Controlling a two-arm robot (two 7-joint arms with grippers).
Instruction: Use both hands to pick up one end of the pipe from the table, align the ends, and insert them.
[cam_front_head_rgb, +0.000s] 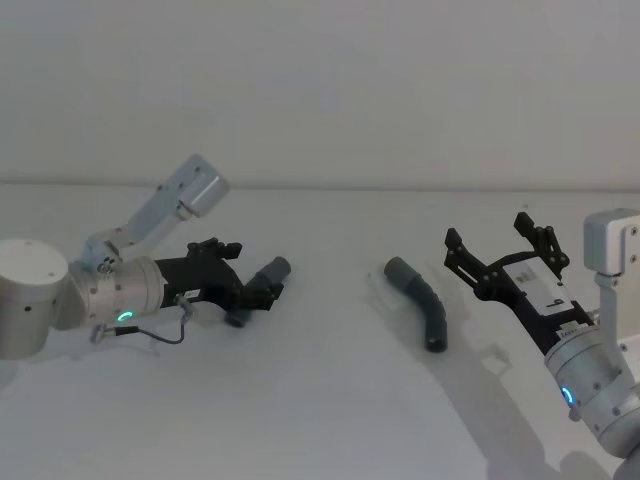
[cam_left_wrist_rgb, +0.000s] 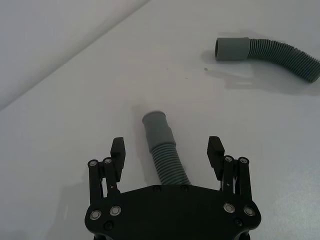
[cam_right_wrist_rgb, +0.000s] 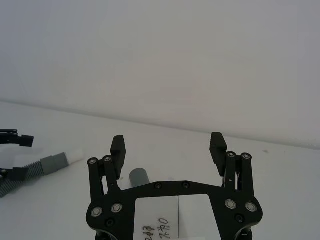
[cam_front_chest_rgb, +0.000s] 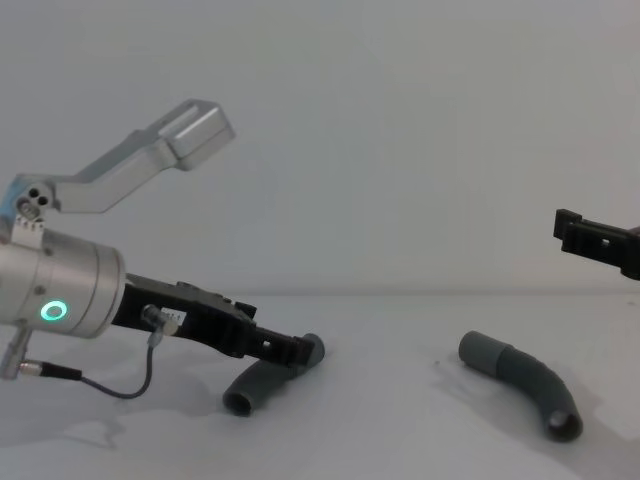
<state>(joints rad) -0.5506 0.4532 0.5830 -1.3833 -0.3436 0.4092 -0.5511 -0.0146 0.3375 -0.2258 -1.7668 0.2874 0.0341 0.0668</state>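
Observation:
Two grey corrugated pipe pieces lie on the white table (cam_front_head_rgb: 330, 400). My left gripper (cam_front_head_rgb: 252, 282) is low over the left pipe piece (cam_front_head_rgb: 272, 272). In the left wrist view that gripper (cam_left_wrist_rgb: 166, 150) is open, and the left piece (cam_left_wrist_rgb: 162, 145) lies between its fingers without touching them. From the right wrist view the left piece (cam_right_wrist_rgb: 52, 163) ends in a pale narrow tip (cam_right_wrist_rgb: 75, 156). The curved right pipe piece (cam_front_head_rgb: 420, 303) has a smooth grey collar (cam_front_head_rgb: 398, 269) facing the left piece. My right gripper (cam_front_head_rgb: 487, 232) hovers open above and to the right of it, holding nothing.
A plain pale wall (cam_front_head_rgb: 320, 90) rises behind the table. Bare table surface (cam_front_head_rgb: 335, 290) separates the two pipe pieces. A thin grey cable (cam_front_head_rgb: 170, 335) loops under my left wrist, close to the table.

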